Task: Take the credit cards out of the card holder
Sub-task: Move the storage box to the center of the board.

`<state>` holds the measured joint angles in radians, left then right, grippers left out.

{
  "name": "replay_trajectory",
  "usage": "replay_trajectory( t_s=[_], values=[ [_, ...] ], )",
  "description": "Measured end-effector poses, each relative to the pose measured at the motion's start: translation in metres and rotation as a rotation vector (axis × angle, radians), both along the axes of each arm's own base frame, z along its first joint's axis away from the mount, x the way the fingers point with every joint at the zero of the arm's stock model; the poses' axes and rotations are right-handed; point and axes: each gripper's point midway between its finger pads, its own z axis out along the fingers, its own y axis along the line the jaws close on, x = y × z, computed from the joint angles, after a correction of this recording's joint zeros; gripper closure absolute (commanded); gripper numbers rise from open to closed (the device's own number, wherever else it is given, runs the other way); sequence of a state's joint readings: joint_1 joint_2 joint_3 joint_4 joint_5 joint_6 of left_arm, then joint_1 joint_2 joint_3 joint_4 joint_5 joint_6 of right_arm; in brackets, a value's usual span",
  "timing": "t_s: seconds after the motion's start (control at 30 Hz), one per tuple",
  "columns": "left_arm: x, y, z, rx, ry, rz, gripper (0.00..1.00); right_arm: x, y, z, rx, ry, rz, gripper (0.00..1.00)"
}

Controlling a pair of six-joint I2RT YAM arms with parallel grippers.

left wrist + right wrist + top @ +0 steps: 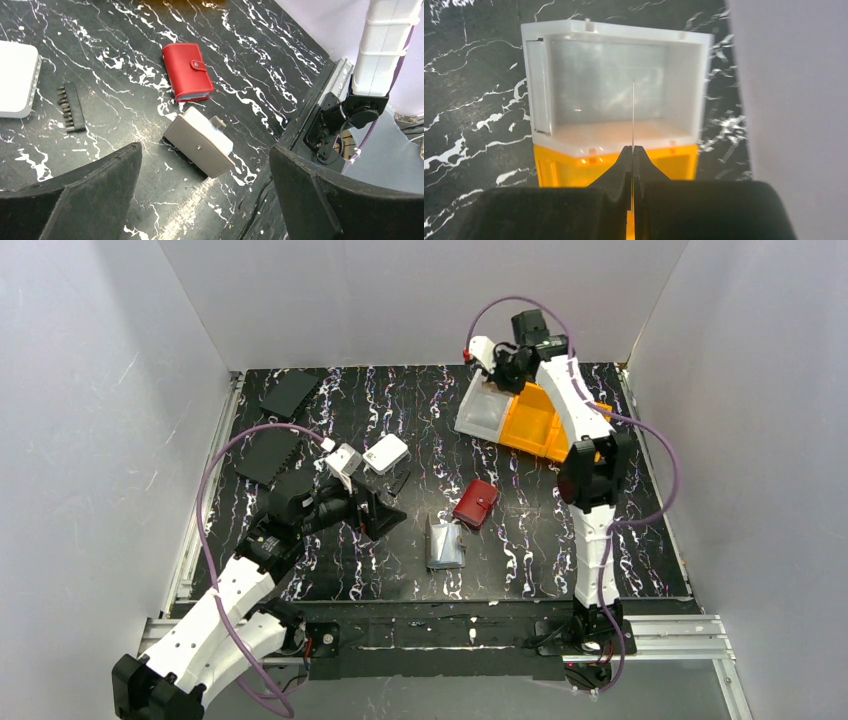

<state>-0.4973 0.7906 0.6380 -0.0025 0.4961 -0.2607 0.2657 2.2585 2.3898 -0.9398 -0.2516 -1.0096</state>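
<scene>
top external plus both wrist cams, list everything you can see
card holder: one, grey-taupe, front middle of the table
credit card: one in view, edge-on, colour unclear, pinched over the white bin
red wallet: one, red, snapped shut, just beyond the card holder
white bin: one, white, far right, against the orange bins
orange bins: two, orange, far right
white box: one, white, left of centre
bit strip: one, black, beside the white box
flat panels: two, black, far left
table: one, black with white veins
left gripper: open, left of the card holder
right gripper: shut on the credit card
</scene>
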Motion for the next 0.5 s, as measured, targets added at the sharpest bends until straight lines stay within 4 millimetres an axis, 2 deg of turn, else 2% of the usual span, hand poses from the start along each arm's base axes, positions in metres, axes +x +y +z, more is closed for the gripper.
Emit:
replay_trajectory(
  t_s=[0.1,0.17,0.3,0.4,0.5],
  values=[
    [-0.001,0.002,-0.008,0.005,0.004,0.01,0.02,0.005,0.007,-0.053,-0.038,0.087,0.003,0.99],
    [-0.001,0.003,-0.009,0.003,-0.002,0.013,0.02,0.008,0.012,-0.072,-0.046,0.108,0.006,0.99],
    [0.0,0.003,-0.006,-0.002,-0.017,0.017,0.02,0.018,0.026,-0.069,-0.034,0.066,0.016,0.99],
    [0.001,0.003,-0.006,-0.001,-0.022,0.017,0.02,0.024,0.028,-0.068,-0.019,0.045,0.01,0.99],
    [0.002,0.003,-0.008,0.004,-0.018,0.02,0.02,0.03,0.027,-0.075,0.005,0.027,-0.013,0.99]
  ],
)
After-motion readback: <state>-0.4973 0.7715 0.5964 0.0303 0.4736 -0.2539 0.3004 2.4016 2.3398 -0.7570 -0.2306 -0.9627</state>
